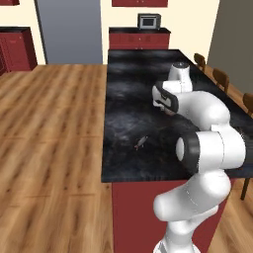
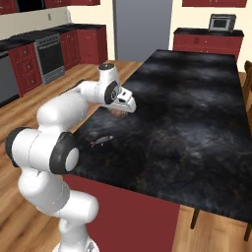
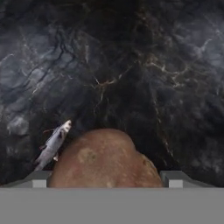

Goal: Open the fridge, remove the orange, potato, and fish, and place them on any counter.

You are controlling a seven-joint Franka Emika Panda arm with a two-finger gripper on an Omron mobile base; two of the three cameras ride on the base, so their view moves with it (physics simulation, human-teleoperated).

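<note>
1. The counter is a long black stone top with pale veins, on a red base. Brown wood floor lies around it.
2. The fish is small and grey. It lies flat on the counter, near the edge closest to the robot. Nothing is on top of it.
3. Wooden chairs stand along the right side of the counter. Red cabinets line the back wall, and a small microwave sits on one of them. A stove stands in the red cabinets at the left in the right base view.
4. The gripper hangs low over the counter, well apart from the fish.
5. The potato is a brown lump. It sits right under the gripper, between the two fingers.
6. The fingers are spread wide, one on each side of the potato. Whether they touch it cannot be told.
7. In the hand view the fish lies just beside the potato.
</note>
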